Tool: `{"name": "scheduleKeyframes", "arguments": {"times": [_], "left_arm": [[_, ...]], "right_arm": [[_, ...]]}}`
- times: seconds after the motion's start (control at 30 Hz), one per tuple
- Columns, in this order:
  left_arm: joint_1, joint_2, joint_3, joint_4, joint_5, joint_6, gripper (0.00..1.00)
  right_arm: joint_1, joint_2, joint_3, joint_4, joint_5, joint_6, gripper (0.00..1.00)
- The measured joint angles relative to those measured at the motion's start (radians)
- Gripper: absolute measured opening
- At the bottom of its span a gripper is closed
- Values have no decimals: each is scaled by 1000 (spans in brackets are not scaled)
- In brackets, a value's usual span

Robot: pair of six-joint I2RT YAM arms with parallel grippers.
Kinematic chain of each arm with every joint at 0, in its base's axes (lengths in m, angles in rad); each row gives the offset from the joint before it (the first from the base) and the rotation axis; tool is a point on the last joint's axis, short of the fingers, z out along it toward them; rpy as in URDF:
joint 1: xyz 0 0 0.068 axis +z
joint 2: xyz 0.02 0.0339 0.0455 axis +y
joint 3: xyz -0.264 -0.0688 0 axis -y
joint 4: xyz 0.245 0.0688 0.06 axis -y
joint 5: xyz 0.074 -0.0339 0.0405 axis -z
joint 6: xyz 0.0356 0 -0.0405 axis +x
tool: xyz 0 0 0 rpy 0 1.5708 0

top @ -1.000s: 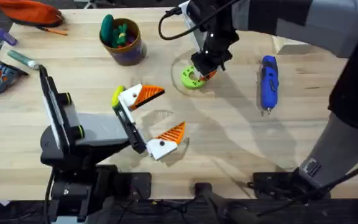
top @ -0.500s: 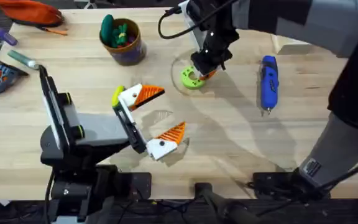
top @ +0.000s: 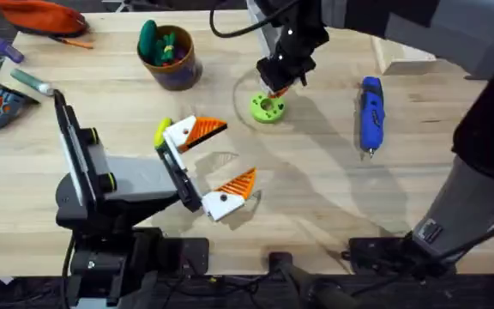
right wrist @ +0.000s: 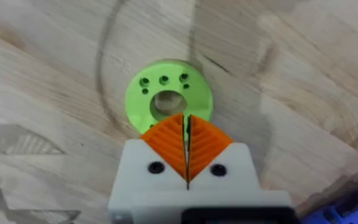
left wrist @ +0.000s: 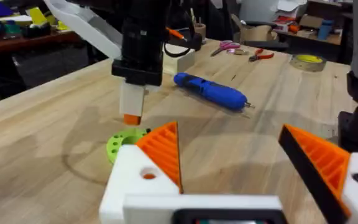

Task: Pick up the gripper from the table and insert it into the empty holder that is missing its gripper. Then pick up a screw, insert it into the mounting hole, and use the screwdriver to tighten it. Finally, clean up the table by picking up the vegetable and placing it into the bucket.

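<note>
No bare holder was on show: both white mounts (left wrist: 143,186) of the left gripper (top: 238,151) carried orange ribbed pieces, so I judged the insertion done and the screw step in hand. That left gripper lay low on the table (top: 316,197), fingers spread wide, a mounting hole (left wrist: 148,175) facing up on one mount. Out past it the right gripper (top: 277,86) hung just above the lime-green disc (top: 267,108), its orange pads (right wrist: 166,146) pressed together with barely a slit between them; whether a screw was pinched there, I could not tell. Next move, by my reading: carry whatever it had across to that hole and seat it straight, which called for fine aim. The screwdriver (top: 370,113) lay well apart on the right side, untouched. The vegetable (top: 161,132) sat just beside the left gripper's mount, and the bucket (top: 171,60) waited at the far side.
</note>
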Motion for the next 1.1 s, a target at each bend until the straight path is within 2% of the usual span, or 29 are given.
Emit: {"name": "scheduleKeyframes", "arguments": {"times": [0.6, 1.0, 1.07, 1.1], "left_arm": [[0, 0, 0, 0, 0, 0, 985], [0, 0, 0, 0, 0, 0, 986], [0, 0, 0, 0, 0, 0, 986], [0, 0, 0, 0, 0, 0, 986]], "right_arm": [[0, -8, 0, -41, 42, 0, 6], [0, -220, 3, -82, 43, 0, 13], [0, -230, 5, -92, 43, 1, 245], [0, -230, 5, -96, 43, 2, 402]]}}
